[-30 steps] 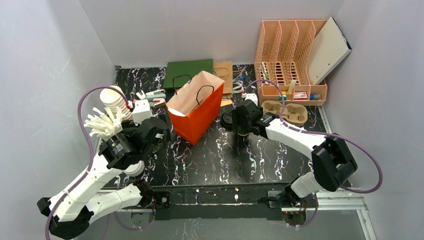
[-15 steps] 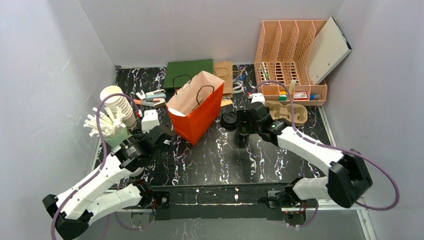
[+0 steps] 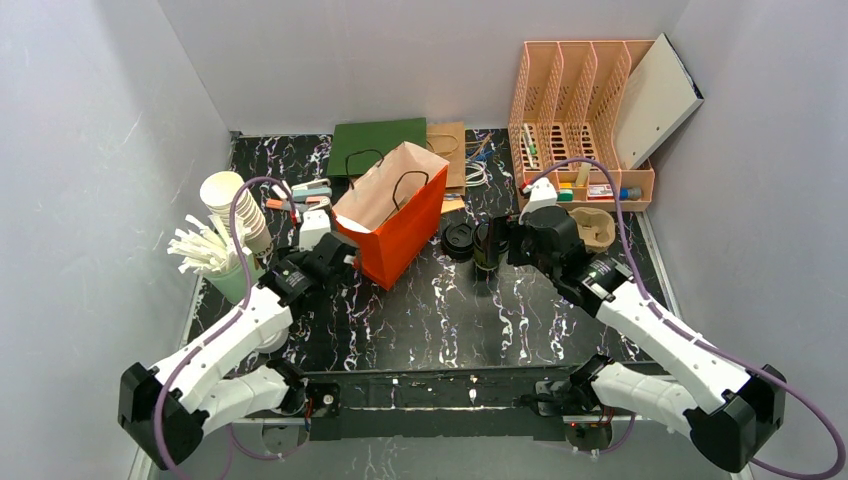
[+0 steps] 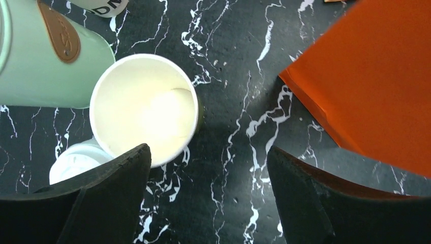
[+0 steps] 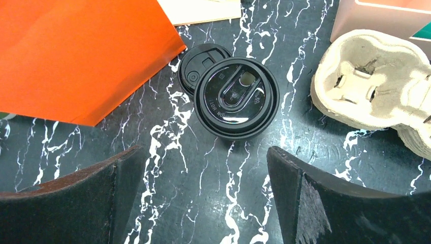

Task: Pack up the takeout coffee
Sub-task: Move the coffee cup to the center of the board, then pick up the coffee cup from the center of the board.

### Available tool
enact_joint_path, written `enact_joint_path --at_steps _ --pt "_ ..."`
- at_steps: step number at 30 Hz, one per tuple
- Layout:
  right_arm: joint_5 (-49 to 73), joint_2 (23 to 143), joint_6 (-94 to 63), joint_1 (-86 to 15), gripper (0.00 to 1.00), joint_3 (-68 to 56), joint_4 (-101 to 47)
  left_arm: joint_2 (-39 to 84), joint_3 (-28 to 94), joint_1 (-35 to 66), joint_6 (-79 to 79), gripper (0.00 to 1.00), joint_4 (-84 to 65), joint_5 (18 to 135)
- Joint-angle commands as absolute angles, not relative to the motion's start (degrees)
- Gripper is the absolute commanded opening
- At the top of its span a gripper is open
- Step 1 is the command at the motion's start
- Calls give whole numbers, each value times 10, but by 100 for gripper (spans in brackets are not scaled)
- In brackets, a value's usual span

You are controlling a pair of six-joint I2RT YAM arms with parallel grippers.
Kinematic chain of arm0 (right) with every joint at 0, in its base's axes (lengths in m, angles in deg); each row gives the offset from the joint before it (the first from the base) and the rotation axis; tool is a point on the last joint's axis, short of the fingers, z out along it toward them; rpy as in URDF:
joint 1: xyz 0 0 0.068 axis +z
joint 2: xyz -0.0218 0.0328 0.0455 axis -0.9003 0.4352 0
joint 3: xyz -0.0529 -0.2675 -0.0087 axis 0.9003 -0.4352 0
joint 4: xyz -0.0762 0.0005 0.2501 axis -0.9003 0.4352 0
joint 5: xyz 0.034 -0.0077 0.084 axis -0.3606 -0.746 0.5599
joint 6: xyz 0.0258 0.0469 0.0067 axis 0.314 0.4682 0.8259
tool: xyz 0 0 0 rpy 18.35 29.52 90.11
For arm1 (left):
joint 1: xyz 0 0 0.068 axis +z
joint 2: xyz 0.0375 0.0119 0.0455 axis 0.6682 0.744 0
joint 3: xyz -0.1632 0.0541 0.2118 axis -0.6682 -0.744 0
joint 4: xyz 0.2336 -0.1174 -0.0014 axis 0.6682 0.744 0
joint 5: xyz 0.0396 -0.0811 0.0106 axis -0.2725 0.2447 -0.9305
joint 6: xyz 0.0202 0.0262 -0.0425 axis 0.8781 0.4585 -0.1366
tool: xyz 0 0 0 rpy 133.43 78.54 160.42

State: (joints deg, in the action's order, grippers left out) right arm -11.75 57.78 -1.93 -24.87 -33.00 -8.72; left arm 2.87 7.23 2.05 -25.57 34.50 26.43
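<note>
Black-lidded takeout coffee [image 5: 236, 97] | centred just ahead of right pincer [image 5: 203, 152] | jaws apart, empty

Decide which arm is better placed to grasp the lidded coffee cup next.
Right, probably: its open fingers face the takeout coffee close by. The left arm is beside the orange bag, over the lidless cup.

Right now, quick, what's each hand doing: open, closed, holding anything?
Left hand: open, holding nothing, by the lidless cup.
Right hand: open, holding nothing, above the lidded takeout coffee.
</note>
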Motion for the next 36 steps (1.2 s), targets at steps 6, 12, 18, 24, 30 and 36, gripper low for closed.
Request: enact_joint_path --at_steps 6,12,18,24,30,36 --pt "-100 547 -40 -250 98 -325 -84 98 50 167 -182 64 246 413" --pt "-105 534 -42 -250 98 -326 -85 132 57 175 -199 50 262 404" --pt "-108 528 -38 -250 98 -328 -77 118 70 176 -209 6 292 440" --pt "-113 529 -35 -250 98 -328 -73 70 125 175 -185 0 391 582" --pt "-109 535 -24 -250 98 -334 -80 -4 133 97 -280 0 420 651" --pt "-105 538 -19 -250 98 -334 -91 20 177 -142 -415 0 403 508"
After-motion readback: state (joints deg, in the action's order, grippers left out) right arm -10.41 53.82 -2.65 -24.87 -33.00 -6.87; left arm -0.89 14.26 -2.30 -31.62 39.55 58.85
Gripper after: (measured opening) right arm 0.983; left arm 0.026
